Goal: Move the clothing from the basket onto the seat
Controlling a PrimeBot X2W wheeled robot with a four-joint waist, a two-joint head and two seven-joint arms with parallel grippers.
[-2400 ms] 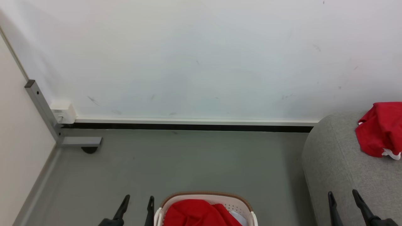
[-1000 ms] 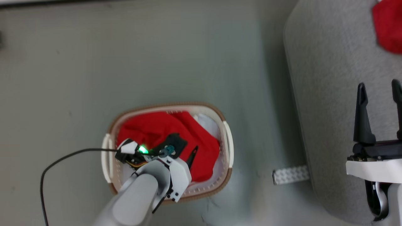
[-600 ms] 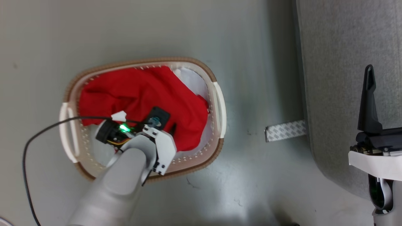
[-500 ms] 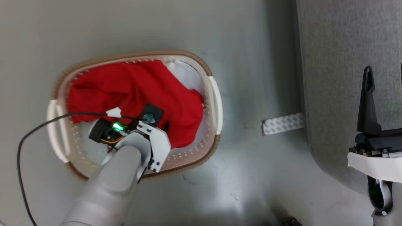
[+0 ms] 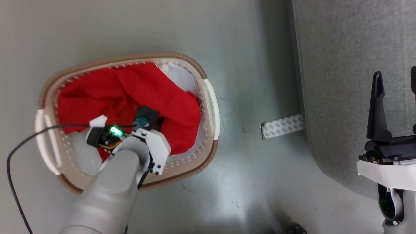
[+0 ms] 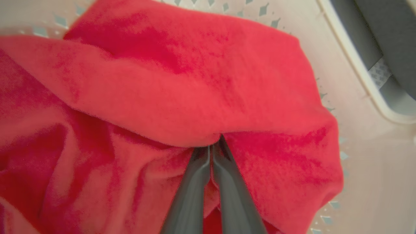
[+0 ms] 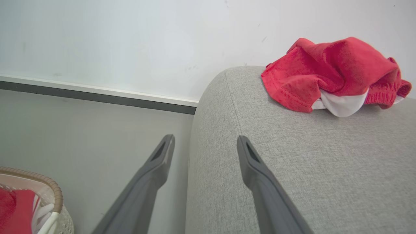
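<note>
The cream basket with a brown rim stands on the grey floor, holding red clothing over white pieces. My left arm reaches down into it. In the left wrist view, my left gripper is shut, pinching a fold of the red clothing inside the basket. To the right, my right gripper hangs open and empty over the edge of the grey seat. The right wrist view shows that gripper, the seat, a red and white garment lying on it, and the basket.
A patterned strip of tape lies on the floor between basket and seat. A black cable loops from my left wrist past the basket's left side. A white wall with a dark baseboard runs behind the seat.
The left gripper's fingers have closed on the red clothing in the basket. The head camera has swung down and shifted. The right gripper stays open.
</note>
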